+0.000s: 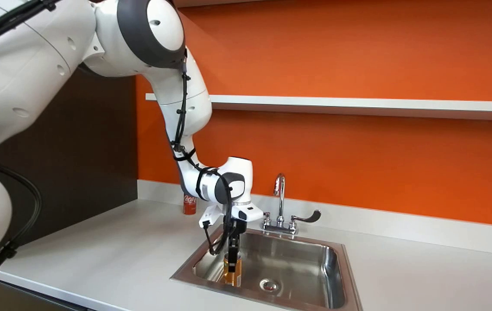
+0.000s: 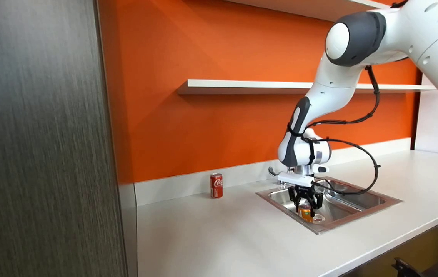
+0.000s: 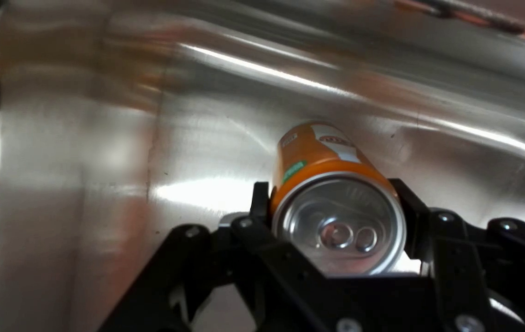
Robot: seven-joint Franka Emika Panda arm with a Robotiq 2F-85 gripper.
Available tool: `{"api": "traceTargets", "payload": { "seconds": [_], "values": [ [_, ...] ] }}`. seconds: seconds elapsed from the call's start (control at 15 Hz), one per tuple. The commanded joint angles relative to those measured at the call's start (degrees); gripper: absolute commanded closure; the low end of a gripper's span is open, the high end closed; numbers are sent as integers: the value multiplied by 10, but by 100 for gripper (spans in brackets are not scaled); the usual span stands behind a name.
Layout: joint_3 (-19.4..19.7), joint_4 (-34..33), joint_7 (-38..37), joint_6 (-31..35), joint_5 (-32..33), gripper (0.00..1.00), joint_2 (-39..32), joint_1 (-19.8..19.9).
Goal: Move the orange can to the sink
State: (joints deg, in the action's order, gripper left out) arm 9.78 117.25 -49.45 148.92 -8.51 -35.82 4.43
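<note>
The orange can (image 1: 232, 279) stands inside the sink (image 1: 351, 285), near the basin's side, with the drain to its right in that exterior view. It also shows in an exterior view (image 2: 305, 216) and the wrist view (image 3: 317, 152). The wrist view shows its silvery top and part of its orange side. My gripper (image 3: 330, 193) reaches down into the basin (image 3: 207, 138). Its black fingers press on both sides of the can near its top, with no clear gap. I cannot tell whether the can's base touches the sink floor.
A chrome faucet (image 1: 280, 198) with lever handles rises at the sink's back rim, close to my wrist. A red can (image 2: 216, 185) stands on the counter by the back wall. A white shelf (image 1: 358, 103) runs along the orange wall above. The sink's steel walls surround my fingers.
</note>
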Motion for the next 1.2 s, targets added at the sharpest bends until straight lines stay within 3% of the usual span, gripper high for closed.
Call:
{"api": "traceTargets", "payload": {
  "seconds": [0.0,0.27,0.8,1.13],
  "values": [
    [7,-18,4,-29,-14,11,-2,-6],
    [11,-15,0,-35,-11,0,9,-9],
    [49,54,-4,-47,31,0,90,-45],
    [50,138,80,-33,111,0,181,-56]
  ]
}}
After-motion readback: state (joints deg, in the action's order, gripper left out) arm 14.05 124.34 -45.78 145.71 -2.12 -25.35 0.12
